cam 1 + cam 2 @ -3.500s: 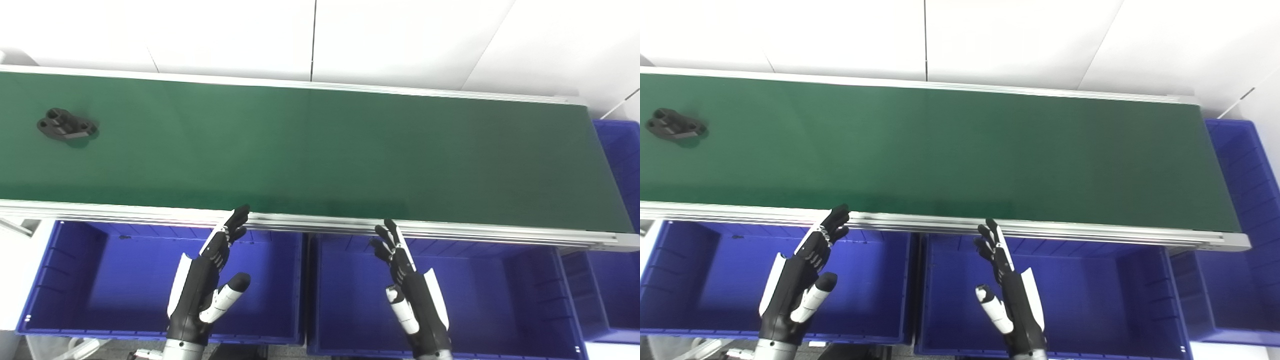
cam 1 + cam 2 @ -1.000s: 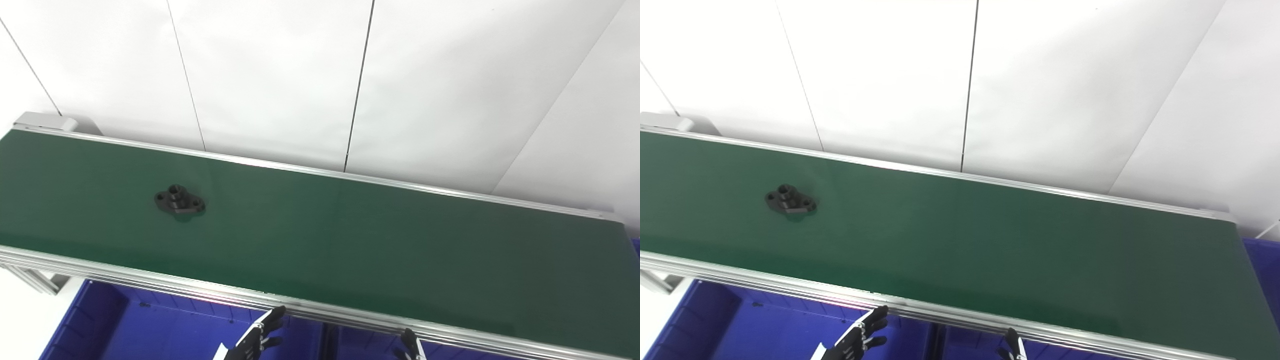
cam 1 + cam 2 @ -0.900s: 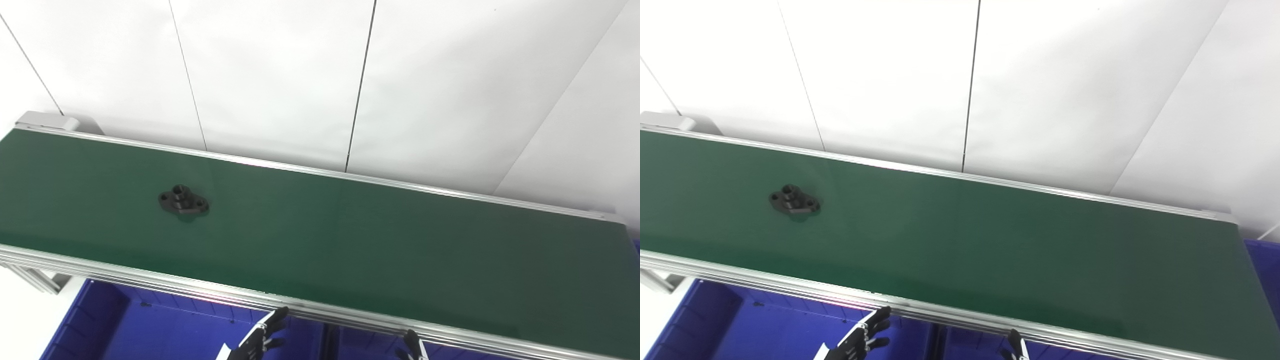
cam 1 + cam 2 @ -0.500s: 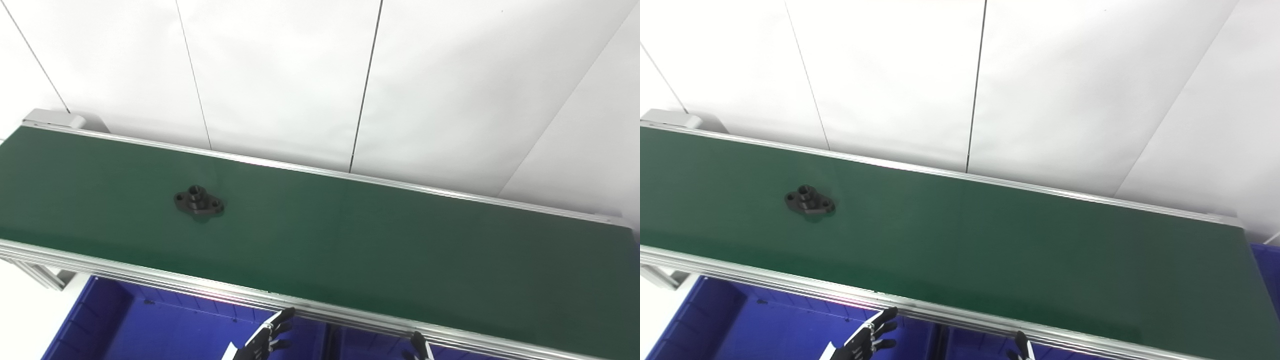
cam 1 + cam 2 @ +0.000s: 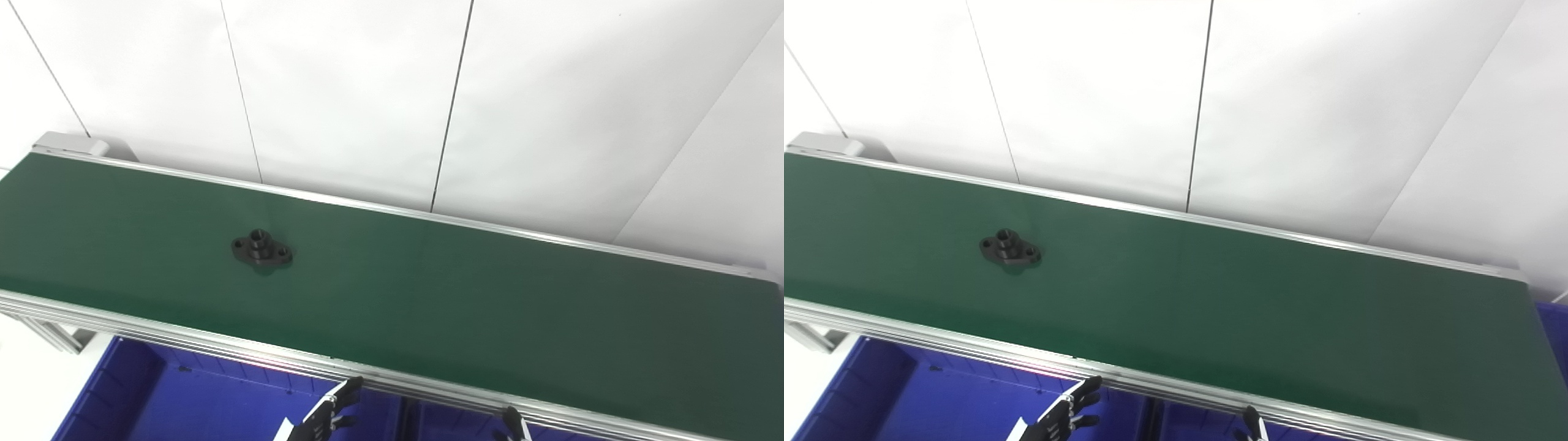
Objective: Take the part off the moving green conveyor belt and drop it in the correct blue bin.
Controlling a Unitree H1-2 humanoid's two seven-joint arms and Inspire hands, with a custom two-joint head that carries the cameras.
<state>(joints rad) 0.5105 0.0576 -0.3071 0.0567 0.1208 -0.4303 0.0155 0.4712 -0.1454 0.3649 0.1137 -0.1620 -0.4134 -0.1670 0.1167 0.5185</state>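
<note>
Part: a small black flanged part point(image 5: 261, 250) with a raised round boss in its middle and a hole in each ear lies flat on the green conveyor belt point(image 5: 465, 306), at about 9 o'clock from the belt's middle and between its far and near rails; nothing touches it.
Left hand: the left hand point(image 5: 323, 418) shows only at the bottom edge, at about 5 o'clock from the part and well apart from it; its black fingers point(image 5: 1077, 402) are stretched out and spread a little, tips near the belt's near aluminium rail point(image 5: 184, 338), holding nothing.
Right hand: of the right hand point(image 5: 512, 427) only the fingertips point(image 5: 1252, 424) rise above the bottom edge, at about 3 o'clock from the left hand; how far its fingers are parted cannot be told, and no object is seen in them.
Bins: a blue bin point(image 5: 153, 398) sits below the near rail under the left hand; a sliver of another blue bin point(image 5: 1554, 327) shows past the belt's end at 3 o'clock.
Background: a white panelled wall point(image 5: 367, 92) stands behind the belt, at 12 o'clock.
</note>
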